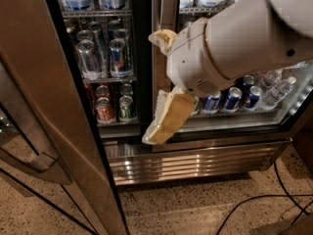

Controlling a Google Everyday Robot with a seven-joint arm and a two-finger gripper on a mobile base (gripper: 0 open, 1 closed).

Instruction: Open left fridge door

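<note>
The left fridge door [44,102] stands swung open toward me at the left, and its brushed-steel frame and curved handle [34,155] fill that side. Behind it the open left compartment shows shelves of cans [105,58]. My gripper [162,77] hangs in front of the fridge's centre post, between the two compartments, on a large white arm [234,38]. Its two tan fingers are spread apart, one fingertip [160,37] up and one finger [166,119] pointing down, with nothing held. It is apart from the open door.
The right glass door [244,102] is shut, with cans and bottles behind it. A steel vent grille [195,160] runs along the fridge's base. Black cables [264,202] lie on the speckled floor at the lower right.
</note>
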